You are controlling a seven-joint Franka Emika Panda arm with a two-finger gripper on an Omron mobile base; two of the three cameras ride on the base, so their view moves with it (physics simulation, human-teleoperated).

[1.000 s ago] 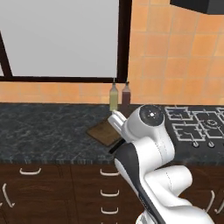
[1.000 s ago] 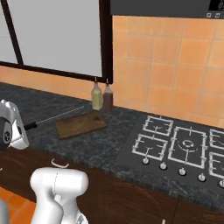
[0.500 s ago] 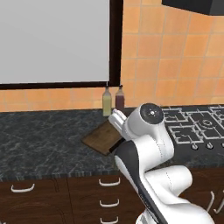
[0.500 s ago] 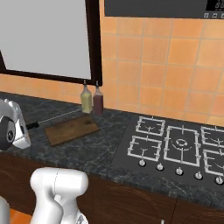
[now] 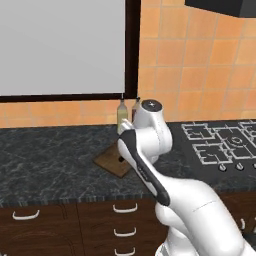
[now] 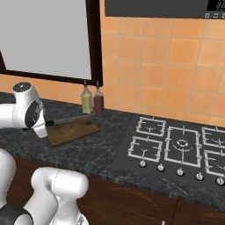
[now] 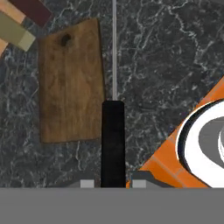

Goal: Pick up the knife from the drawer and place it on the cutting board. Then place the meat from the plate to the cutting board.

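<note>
My gripper point(image 7: 113, 184) is shut on the knife point(image 7: 113, 139), clamping its black handle; the thin silver blade points away from me. In the right base view the knife point(image 6: 70, 119) hangs level just above the counter, blade tip toward the two bottles. The dark brown cutting board point(image 7: 71, 82) lies flat on the counter, and the blade runs along its long edge, just beside it. The board point(image 6: 72, 131) also shows under the knife in the right base view, and in the left base view the board point(image 5: 109, 162) is partly hidden by my arm. The plate and the meat are out of view.
Two bottles point(image 6: 87, 100) point(image 6: 98, 100) stand against the tiled wall behind the board. A gas hob point(image 6: 176, 145) fills the counter to the right. Shut drawer fronts with silver handles point(image 5: 124, 207) line the cabinet below; I cannot tell which is the task's drawer.
Both base views have shifted, so the base has moved. The knife stays gripped, level by the board.
</note>
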